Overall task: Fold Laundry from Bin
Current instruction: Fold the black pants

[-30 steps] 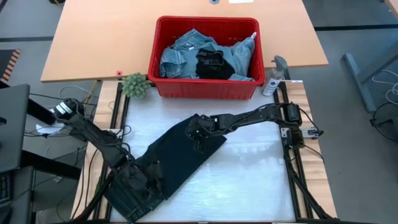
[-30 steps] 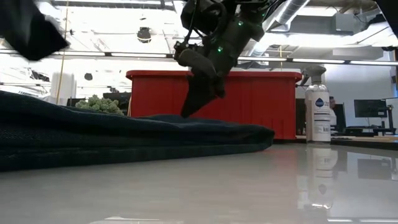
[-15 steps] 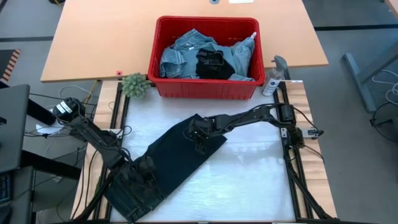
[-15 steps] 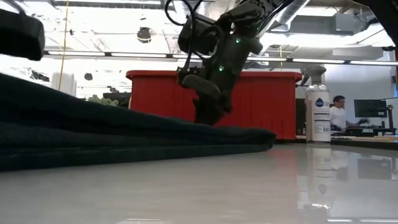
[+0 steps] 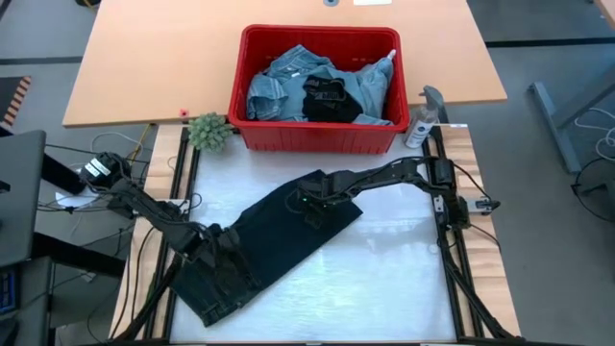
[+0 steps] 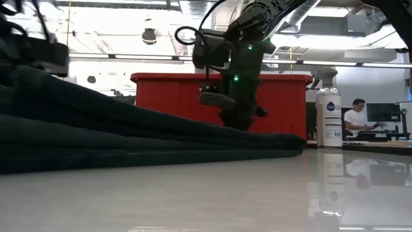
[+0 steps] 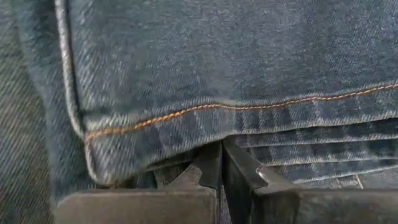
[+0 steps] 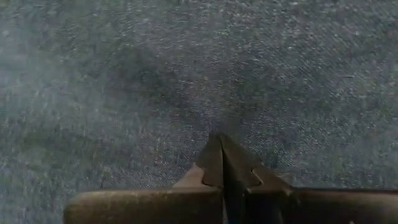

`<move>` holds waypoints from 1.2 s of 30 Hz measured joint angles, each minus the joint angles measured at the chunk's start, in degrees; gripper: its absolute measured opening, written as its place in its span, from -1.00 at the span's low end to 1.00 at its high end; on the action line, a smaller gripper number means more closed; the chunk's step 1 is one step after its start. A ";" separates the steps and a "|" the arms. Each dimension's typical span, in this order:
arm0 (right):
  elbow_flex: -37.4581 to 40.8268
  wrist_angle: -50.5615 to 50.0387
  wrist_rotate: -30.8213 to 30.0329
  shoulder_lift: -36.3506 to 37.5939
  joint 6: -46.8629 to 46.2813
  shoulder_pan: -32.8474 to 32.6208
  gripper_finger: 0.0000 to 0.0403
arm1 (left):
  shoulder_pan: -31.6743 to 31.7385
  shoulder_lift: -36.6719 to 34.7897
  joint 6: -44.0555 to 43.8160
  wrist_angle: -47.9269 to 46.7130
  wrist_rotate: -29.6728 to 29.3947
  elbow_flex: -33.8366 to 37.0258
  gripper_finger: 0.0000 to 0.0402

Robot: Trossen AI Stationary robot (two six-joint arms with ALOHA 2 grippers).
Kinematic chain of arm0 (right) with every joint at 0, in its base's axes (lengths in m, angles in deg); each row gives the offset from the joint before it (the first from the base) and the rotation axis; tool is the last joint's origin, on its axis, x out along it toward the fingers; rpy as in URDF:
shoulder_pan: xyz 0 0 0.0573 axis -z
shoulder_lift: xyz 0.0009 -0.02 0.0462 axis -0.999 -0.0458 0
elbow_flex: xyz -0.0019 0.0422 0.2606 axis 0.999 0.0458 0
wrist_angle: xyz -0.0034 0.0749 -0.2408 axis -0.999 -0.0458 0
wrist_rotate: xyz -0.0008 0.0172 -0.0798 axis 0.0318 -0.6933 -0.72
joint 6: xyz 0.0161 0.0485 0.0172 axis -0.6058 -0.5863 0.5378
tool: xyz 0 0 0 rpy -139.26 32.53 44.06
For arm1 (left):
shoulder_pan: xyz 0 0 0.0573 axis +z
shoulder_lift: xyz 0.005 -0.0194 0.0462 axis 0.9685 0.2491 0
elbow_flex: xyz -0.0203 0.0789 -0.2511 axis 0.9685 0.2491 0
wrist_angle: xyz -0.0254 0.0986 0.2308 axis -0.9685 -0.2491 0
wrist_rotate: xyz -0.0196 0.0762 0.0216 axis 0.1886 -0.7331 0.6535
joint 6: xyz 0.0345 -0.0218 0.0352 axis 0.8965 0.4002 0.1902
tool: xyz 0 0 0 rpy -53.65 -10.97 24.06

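dark denim garment [image 5: 269, 250] lies flat and diagonal on the white table [image 5: 384, 288], near end at the front left, far end mid-table; right gripper [image 5: 312, 204] presses on its far end, fingers [image 8: 224, 165] closed together on the cloth surface, nothing pinched; left gripper [image 5: 223, 261] sits on the near end, fingers [image 7: 217, 168] closed against a stitched hem, unclear if any fabric is caught; red bin [image 5: 317, 136] behind, holding light blue denim [image 5: 279, 82] and a black piece [image 5: 327, 99]; small green plant [image 5: 209, 131] just left of bin; spray bottle [image 5: 421, 120] just right
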 joint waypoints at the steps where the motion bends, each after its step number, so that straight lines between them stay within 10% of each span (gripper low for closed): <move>1: 0.02 -1.34 -0.04 0.02 -0.87 0.16 -0.92 | 0.95 0.01 1.36 0.06 -0.76 0.03 -1.00; 16: 0.37 -9.54 -1.50 17.63 -1.15 3.66 -0.87 | 19.76 0.08 30.80 10.73 1.19 0.17 -1.00; 26: 0.50 -26.98 -7.45 26.41 -0.26 9.72 -0.38 | 28.10 0.08 45.84 10.51 6.10 0.17 -1.00; 36: 23.11 -6.67 4.51 33.70 -1.56 17.91 0.27 | 37.39 0.08 54.09 10.44 9.36 0.13 -1.00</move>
